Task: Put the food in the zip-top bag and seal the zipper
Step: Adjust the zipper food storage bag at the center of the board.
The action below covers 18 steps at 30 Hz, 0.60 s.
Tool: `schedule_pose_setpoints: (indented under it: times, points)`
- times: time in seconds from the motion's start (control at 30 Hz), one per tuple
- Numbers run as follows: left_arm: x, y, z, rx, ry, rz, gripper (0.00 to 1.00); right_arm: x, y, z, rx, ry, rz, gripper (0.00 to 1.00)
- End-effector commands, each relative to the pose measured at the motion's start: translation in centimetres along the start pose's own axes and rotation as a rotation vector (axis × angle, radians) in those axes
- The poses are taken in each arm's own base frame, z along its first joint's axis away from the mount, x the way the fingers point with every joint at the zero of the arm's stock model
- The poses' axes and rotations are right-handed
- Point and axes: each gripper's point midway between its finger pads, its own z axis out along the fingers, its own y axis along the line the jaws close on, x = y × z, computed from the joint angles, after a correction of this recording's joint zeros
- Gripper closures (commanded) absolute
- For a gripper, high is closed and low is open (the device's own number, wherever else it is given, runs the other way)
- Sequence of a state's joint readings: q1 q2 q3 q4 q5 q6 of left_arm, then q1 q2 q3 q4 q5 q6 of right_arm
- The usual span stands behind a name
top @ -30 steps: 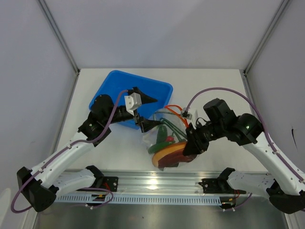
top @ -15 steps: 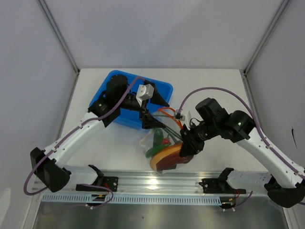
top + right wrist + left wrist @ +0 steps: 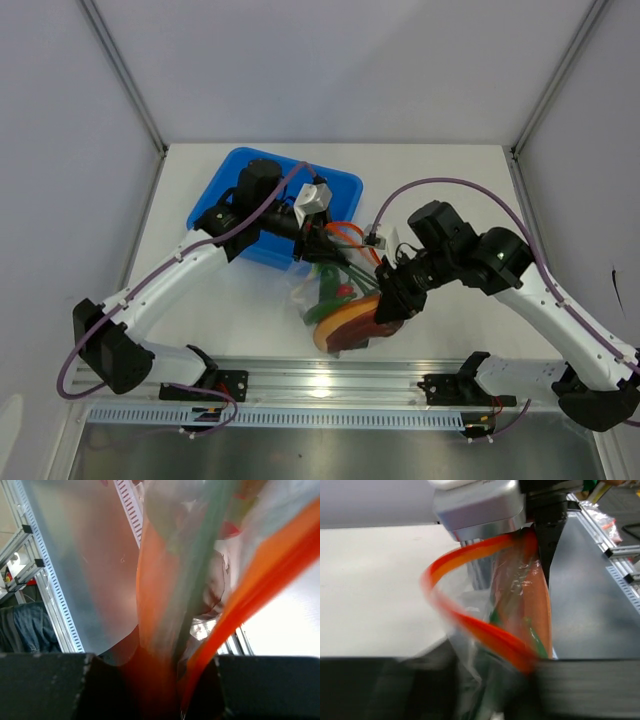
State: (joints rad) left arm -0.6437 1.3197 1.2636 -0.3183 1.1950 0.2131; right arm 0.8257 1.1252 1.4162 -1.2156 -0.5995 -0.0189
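Over the white surface (image 3: 450, 180), the limp, slippery-looking bag (image 3: 335, 285) seems best held by its stiffer zipper (image 3: 470, 621). Its mouth is pinched by the right fingers (image 3: 45, 685); the left fingers (image 3: 590, 690) are closing on it too.

a white table (image 3: 440, 180) carries a blue tray (image 3: 228, 170) at the back, left of centre

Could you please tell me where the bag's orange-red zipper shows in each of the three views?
Top external: the zipper arcs near the picture's centre, at the bag's far end.
Left wrist: the zipper loops through mid-frame, blurred.
Right wrist: the zipper runs diagonally from upper right to bottom centre.
Shared landmark: the orange slice inside the zip-top bag.
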Motion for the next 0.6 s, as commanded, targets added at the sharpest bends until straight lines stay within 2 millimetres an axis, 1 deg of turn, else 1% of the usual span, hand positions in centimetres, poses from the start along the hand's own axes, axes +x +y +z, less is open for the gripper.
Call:
schedule_pose_setpoints:
  times: [0.0,0.03,0.07,0.1,0.13,0.17,0.23,0.27,0.3,0.33,0.37,0.4,0.43,0.47,0.5,0.53,0.57]
  points:
    - [-1.3,-0.1,0.3,0.035,-0.016,-0.015,0.84,-1.8,0.4,-0.5,0.007,-0.057,-0.043,1.0]
    - [-1.4,-0.2,0.3,0.038,-0.023,-0.01,0.9,-1.7,0.3,-0.5,0.008,-0.053,-0.039,1.0]
    - [-1.2,-0.1,0.5,0.033,-0.036,-0.022,0.98,-1.8,0.2,-0.5,0.014,-0.055,-0.037,1.0]
    - [-1.3,0.0,0.4,0.022,-0.043,-0.022,1.0,-1.8,0.1,-0.5,0.019,-0.053,-0.035,0.99]
    - [-1.7,-0.4,0.2,0.019,-0.055,-0.005,0.99,-1.7,0.0,-0.4,0.026,-0.047,-0.029,0.98]
    - [-1.3,-0.4,0.2,0.011,-0.055,-0.012,0.99,-1.8,-0.4,-0.4,0.049,-0.05,-0.026,0.9]
    - [-1.2,-0.2,0.0,-0.031,-0.063,-0.02,0.99,-2.0,-0.9,-0.5,0.081,-0.064,-0.02,0.82]
    - [-1.1,-0.1,-0.2,-0.051,-0.065,-0.031,0.99,-2.1,-1.1,-0.5,0.095,-0.07,-0.003,0.69]
    - [-1.2,0.1,-0.3,-0.065,-0.067,-0.033,0.99,-2.4,-1.5,-0.6,0.123,-0.085,0.004,0.6]
    - [-1.1,0.2,-0.5,-0.092,-0.072,-0.063,1.0,-2.5,-1.7,-0.8,0.139,-0.098,0.01,0.44]
    - [-1.1,0.4,-0.7,-0.112,-0.075,-0.078,1.0,-2.7,-1.8,-0.9,0.154,-0.108,0.015,0.37]
    - [-1.2,0.6,-0.9,-0.135,-0.082,-0.116,0.99,-3.0,-2.4,-1.1,0.197,-0.13,0.036,0.3]
    - [-1.3,0.9,-1.1,-0.167,-0.089,-0.132,0.99,-3.4,-2.9,-1.3,0.228,-0.147,0.051,0.09]
    - [-1.3,1.0,-1.2,-0.183,-0.097,-0.181,0.99,-3.6,-3.3,-1.7,0.267,-0.173,0.067,0.01]
    - [-1.1,1.4,-1.4,-0.207,-0.103,-0.21,0.99,-3.8,-4.2,-2.0,0.317,-0.193,0.101,0.01]
    - [-1.0,2.0,-1.6,-0.248,-0.114,-0.234,0.99,-4.0,-4.6,-2.4,0.334,-0.211,0.123,0.01]
    - [-1.1,1.6,-1.7,-0.245,-0.131,-0.268,0.99,-4.2,-4.7,-3.0,0.343,-0.242,0.138,0.01]
